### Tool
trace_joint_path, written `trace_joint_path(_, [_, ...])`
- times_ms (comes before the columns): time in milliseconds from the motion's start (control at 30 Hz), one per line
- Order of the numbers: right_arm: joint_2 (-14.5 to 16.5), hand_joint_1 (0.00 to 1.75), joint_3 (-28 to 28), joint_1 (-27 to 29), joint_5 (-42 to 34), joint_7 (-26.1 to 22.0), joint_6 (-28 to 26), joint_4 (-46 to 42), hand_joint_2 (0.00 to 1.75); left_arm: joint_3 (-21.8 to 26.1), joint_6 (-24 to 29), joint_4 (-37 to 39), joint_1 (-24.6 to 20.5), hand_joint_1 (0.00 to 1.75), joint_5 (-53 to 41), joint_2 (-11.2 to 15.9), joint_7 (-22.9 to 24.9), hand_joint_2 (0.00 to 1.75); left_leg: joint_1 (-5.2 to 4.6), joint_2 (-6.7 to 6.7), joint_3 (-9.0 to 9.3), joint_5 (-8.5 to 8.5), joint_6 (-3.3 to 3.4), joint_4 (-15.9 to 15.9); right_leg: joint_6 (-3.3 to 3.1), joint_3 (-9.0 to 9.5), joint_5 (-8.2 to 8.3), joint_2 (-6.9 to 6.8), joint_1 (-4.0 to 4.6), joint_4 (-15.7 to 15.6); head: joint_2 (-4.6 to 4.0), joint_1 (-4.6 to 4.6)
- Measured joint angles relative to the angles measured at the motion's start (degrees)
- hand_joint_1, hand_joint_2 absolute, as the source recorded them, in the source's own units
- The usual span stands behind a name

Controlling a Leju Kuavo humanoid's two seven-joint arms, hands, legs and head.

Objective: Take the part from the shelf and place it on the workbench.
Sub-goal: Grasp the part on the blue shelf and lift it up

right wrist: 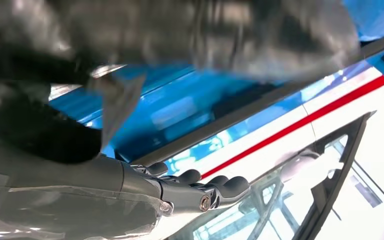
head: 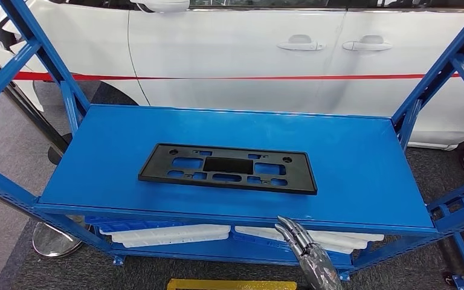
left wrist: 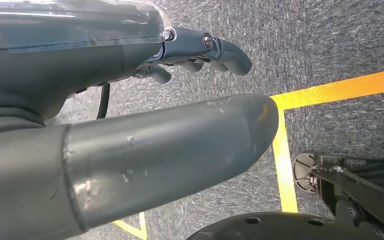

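A white car point(head: 241, 54) with a red barrier belt stretched in front of it stands behind a blue steel shelf rack point(head: 362, 151) on grey carpet point(head: 6, 151), with a chrome stanchion base point(head: 53, 240) on the floor at the rack's near left corner and a yellow floor marking point(head: 232, 284) just in front of the rack. The left hand point(left wrist: 130, 150) appears in its wrist view hanging over the grey carpet and a yellow floor line point(left wrist: 285, 165), its thick thumb stretched out and the darker fingers point(left wrist: 215, 50) lightly bent apart from it, with nothing in its grasp. On the rack's top shelf the part, a flat black plastic plate holder point(head: 228, 168) with rectangular cut-outs, lies flat near the middle of the blue surface, ahead of and to the left of the right hand, well apart from it and touched by neither hand. Under the top shelf, white moulded parts point(head: 169, 234) rest on the lower level, just left of the right hand. The right hand point(head: 305, 244) rises at the front edge of the top shelf, below the holder's right end, fingers extended together and pointing up toward the shelf lip, holding nothing; its wrist view is blurred but shows the dark fingers point(right wrist: 220, 186) loosely extended against the blue shelf and the red barrier belt, apart from the thumb.
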Motion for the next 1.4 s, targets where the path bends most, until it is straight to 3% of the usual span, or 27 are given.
trace_joint_path(533, [1.37,0.00,-0.34,-2.23,0.00,0.01,1.75,2.47,1.75,-1.01,-0.32,0.10,-0.03,0.00,-0.18,0.02,-0.07,0.00,0.00,-0.01,-0.01,0.00,0.00,0.00,0.00,-0.01,0.00,0.00,0.00,0.00,0.00,0.00])
trace_joint_path(667, [1.71,0.00,-0.42,-2.64,0.30,0.09,3.04,2.85,0.00,-1.22,-0.32,0.12,-0.03,0.00,-0.39,0.04,-0.07,0.00,0.00,0.00,-0.01,0.00,0.00,0.00,0.00,0.00,0.00,0.00,0.00,0.01,0.00,0.00])
trace_joint_path(800, [3.01,0.00,-0.63,-5.44,1.53,0.73,6.64,4.64,1.75,-1.89,-0.45,0.13,-0.08,0.00,-0.97,0.09,0.13,0.00,0.00,0.02,0.01,0.02,-0.02,0.00,0.00,0.01,0.01,0.02,0.00,0.03,0.00,0.00])
trace_joint_path(1000, [6.24,0.00,-0.42,-12.26,3.17,2.52,10.55,8.62,1.75,-3.14,-0.72,0.13,-0.20,0.00,-1.58,0.15,0.38,0.00,0.00,0.01,0.04,0.06,-0.06,0.00,-0.04,0.01,0.04,0.01,0.00,0.09,0.00,0.00])
trace_joint_path(1133, [8.65,0.00,-0.03,-16.65,4.16,3.35,11.11,10.59,0.00,-3.76,-0.86,0.15,-0.31,0.00,-1.68,0.15,1.15,0.00,0.00,0.02,0.07,0.07,-0.07,0.01,-0.04,-0.02,0.04,0.03,0.00,0.13,0.00,0.00])
trace_joint_path(1400, [12.66,0.00,2.07,-23.79,4.84,5.70,14.54,11.58,0.00,-4.75,-0.89,0.15,-1.01,0.00,-1.51,0.17,0.45,0.00,0.00,0.00,0.09,0.09,-0.10,0.02,-0.05,-0.07,0.04,0.01,0.00,0.19,0.00,0.00])
